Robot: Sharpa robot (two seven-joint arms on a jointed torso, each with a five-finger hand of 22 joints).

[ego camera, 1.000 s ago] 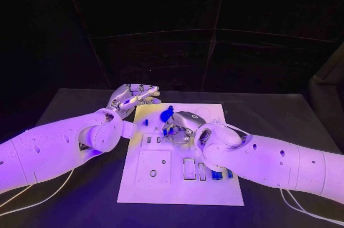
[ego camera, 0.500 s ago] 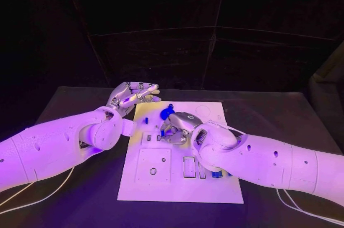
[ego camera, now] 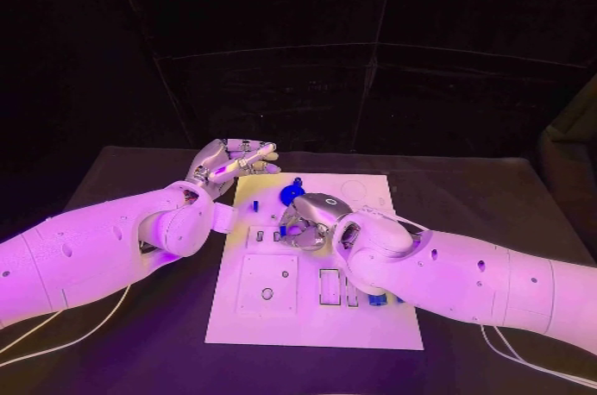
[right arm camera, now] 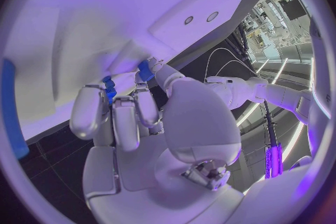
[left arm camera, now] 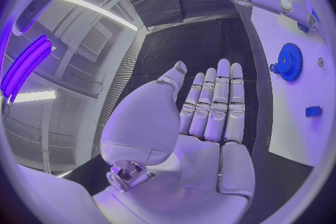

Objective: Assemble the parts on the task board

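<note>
Near edge of the black table (ego camera: 124,343): white task board (ego camera: 311,326) lies lengthwise at table centre, its near end bare. Further up the board, right side, a row of empty slots with small blue parts (ego camera: 376,299) to the right of them, partly hidden under the right forearm. Left of those, a raised square plate with a round hole (ego camera: 267,293).

Mid-board: right hand (ego camera: 311,218) is above the board, fingers curled in tight. In the right wrist view the fingers (right arm camera: 115,117) close around a small blue part (right arm camera: 110,88), so the right hand holds it.

Just beyond that hand, a blue gear (ego camera: 292,191) stands toward the far end of the board; a small blue peg (ego camera: 255,209) sits left of it near the board's left edge.

Far left corner of the board: left hand (ego camera: 231,164) hovers at the edge, palm flat, fingers (left arm camera: 213,106) straight and close together, holding nothing. The left wrist view shows the blue gear (left arm camera: 288,61) on the board beside it, apart from the hand.
</note>
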